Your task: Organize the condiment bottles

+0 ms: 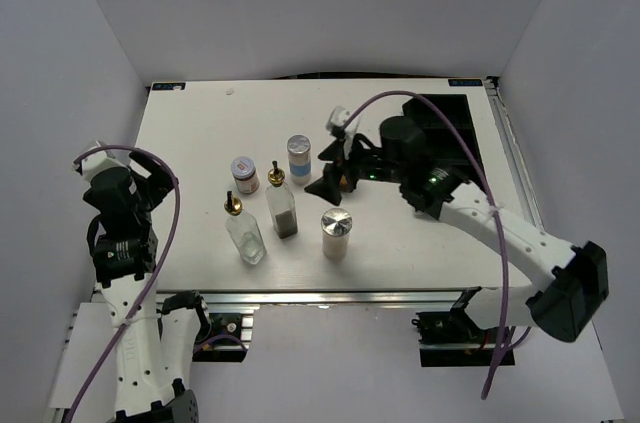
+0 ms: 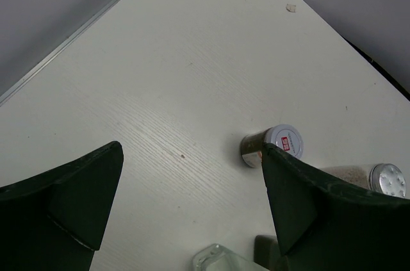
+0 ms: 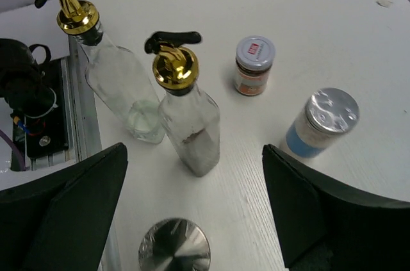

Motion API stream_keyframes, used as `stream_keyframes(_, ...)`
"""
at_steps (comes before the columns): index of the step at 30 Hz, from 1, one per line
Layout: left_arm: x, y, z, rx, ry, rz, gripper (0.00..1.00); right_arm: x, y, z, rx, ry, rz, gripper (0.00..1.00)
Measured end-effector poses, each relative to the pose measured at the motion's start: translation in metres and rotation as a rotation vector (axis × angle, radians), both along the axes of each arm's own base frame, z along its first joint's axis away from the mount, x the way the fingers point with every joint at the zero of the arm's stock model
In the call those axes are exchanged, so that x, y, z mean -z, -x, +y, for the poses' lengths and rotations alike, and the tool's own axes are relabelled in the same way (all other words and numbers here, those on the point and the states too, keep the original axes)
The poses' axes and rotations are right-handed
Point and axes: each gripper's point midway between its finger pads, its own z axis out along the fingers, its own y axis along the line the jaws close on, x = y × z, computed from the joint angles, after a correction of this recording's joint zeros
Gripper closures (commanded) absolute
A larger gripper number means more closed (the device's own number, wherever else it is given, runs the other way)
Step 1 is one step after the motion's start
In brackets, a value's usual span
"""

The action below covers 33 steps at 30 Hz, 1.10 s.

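Observation:
Five condiment bottles stand mid-table. The red-and-white-lidded jar is at the left and the blue-labelled shaker behind. A gold-topped glass bottle with dark contents stands in the middle, a clear gold-topped bottle in front left, and the silver-capped white shaker in front right. The red-lidded dark jar does not show clearly. My right gripper is open and empty, hovering just right of the group. Its wrist view shows both glass bottles, the jar, the blue shaker and the silver cap. My left gripper is open and empty at the far left.
The black compartment tray lies at the back right, partly under my right arm. The left wrist view shows bare table under the open gripper, with the small jar and a shaker beyond its right finger.

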Motion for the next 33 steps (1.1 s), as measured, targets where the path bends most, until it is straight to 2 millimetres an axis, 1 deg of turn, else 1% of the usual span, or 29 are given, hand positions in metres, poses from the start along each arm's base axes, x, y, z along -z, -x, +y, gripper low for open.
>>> stream_keyframes(2, 0.002, 0.0, -0.001, 0.007, -0.004, 0.005, 0.02, 0.008, 0.007, 0.023, -0.057, 0.03, -0.02, 0.11)
stream_keyframes(5, 0.004, 0.001, -0.002, 0.015, -0.007, 0.01, 0.02, 0.023, 0.009, 0.05, -0.105, 0.07, -0.025, 0.11)
stream_keyframes(7, 0.004, 0.001, -0.002, 0.017, -0.008, 0.009, 0.02, 0.034, 0.007, 0.064, -0.116, 0.092, -0.016, 0.1)
stream_keyframes(10, 0.007, 0.002, -0.002, 0.018, -0.009, 0.01, 0.02, 0.045, 0.002, 0.08, -0.12, 0.11, -0.013, 0.11)
stream_keyframes(14, 0.009, 0.002, -0.003, 0.024, -0.006, 0.013, 0.02, 0.057, -0.003, 0.095, -0.116, 0.115, -0.026, 0.11)
stream_keyframes(19, 0.013, 0.002, -0.004, 0.029, -0.003, 0.02, 0.02, 0.064, -0.01, 0.109, -0.105, 0.093, -0.033, 0.17)
stream_keyframes(20, 0.013, 0.001, -0.004, 0.031, -0.002, 0.021, 0.02, 0.065, -0.011, 0.11, -0.101, 0.088, -0.033, 0.2)
stream_keyframes(22, 0.013, 0.001, -0.004, 0.031, -0.002, 0.02, 0.02, 0.062, -0.014, 0.114, -0.095, 0.07, -0.038, 0.23)
stream_keyframes(23, 0.013, 0.001, -0.004, 0.031, -0.002, 0.02, 0.02, 0.06, -0.015, 0.115, -0.094, 0.059, -0.041, 0.28)
stream_keyframes(25, 0.013, 0.001, -0.004, 0.031, -0.002, 0.02, 0.02, 0.056, -0.016, 0.116, -0.091, 0.043, -0.049, 0.34)
stream_keyframes(26, 0.013, 0.001, -0.004, 0.031, -0.002, 0.02, 0.02, 0.054, -0.017, 0.117, -0.091, 0.035, -0.053, 0.4)
stream_keyframes(28, 0.013, 0.0, -0.005, 0.034, -0.001, 0.02, 0.02, 0.051, -0.017, 0.118, -0.09, 0.026, -0.059, 0.49)
stream_keyframes(29, 0.013, 0.0, -0.005, 0.036, 0.0, 0.019, 0.02, 0.05, -0.018, 0.118, -0.089, 0.022, -0.062, 0.57)
stream_keyframes(31, 0.013, 0.0, -0.006, 0.039, 0.001, 0.018, 0.02, 0.05, -0.018, 0.119, -0.084, 0.018, -0.062, 0.69)
stream_keyframes(32, 0.013, 0.0, -0.006, 0.039, 0.001, 0.019, 0.02, 0.05, -0.019, 0.119, -0.081, 0.018, -0.064, 0.71)
stream_keyframes(33, 0.013, -0.001, -0.006, 0.039, 0.001, 0.02, 0.02, 0.05, -0.019, 0.119, -0.078, 0.019, -0.064, 0.75)
